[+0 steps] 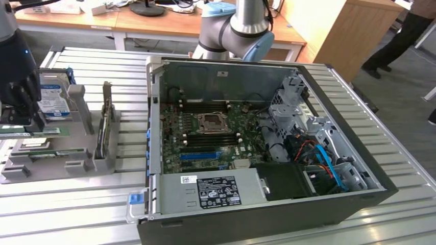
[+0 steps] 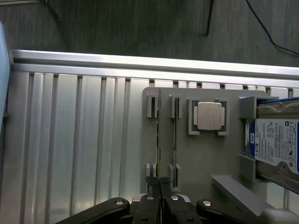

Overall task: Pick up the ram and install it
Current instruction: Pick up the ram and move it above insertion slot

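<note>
ram (image 2: 158, 130) middle inside claw (image 2: 160, 181), hard drive (image 2: 275, 144) cropped

Slatted metal table (image 1: 68, 204): grey parts holder (image 1: 102, 163) beside open computer case (image 1: 259, 229).

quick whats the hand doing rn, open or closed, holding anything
Hand: closed on the middle of the ram, which is lifted out of its slot in the grey holder.

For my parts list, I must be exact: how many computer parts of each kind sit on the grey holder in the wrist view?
RAM sticks: 1, with another between the fingers of the end effector
Processor: 1
Hard drive: 1
Total: 3
</note>
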Available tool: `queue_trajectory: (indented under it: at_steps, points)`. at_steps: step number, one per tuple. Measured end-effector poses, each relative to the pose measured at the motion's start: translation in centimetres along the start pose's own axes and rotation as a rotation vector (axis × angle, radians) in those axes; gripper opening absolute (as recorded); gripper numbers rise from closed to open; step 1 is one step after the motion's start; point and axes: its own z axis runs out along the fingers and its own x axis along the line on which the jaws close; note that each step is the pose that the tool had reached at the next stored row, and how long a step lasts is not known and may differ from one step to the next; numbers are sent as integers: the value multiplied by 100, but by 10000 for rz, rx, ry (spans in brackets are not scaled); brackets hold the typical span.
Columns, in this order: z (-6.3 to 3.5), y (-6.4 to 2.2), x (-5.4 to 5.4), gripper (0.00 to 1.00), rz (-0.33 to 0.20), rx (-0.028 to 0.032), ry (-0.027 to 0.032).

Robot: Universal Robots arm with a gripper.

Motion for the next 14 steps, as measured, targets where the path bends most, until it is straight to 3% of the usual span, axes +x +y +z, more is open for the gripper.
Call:
queue_trajectory:
  at_steps: [14]
  points:
    - [-260, -2, -5, 12, 0, 0, 0]
